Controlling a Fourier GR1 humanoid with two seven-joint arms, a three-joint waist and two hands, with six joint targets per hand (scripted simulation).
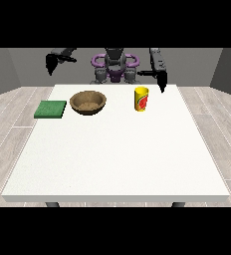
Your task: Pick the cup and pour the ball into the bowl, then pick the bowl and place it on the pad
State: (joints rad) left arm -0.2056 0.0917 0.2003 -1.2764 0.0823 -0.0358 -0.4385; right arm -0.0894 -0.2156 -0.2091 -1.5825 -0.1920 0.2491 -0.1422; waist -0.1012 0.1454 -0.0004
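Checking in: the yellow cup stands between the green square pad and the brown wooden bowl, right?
Not quite. The front view shows the brown wooden bowl in the middle, between the green square pad and the yellow cup.

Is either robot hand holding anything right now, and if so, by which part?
Nothing is held. The cup and bowl stand on the table, apart from both robot hands.

I see the white table [117,159] carrying three things: yellow cup [141,99] upright just beside the hand at the view's right [162,79], brown bowl [88,102] farther over, green pad [51,109] farthest from it.
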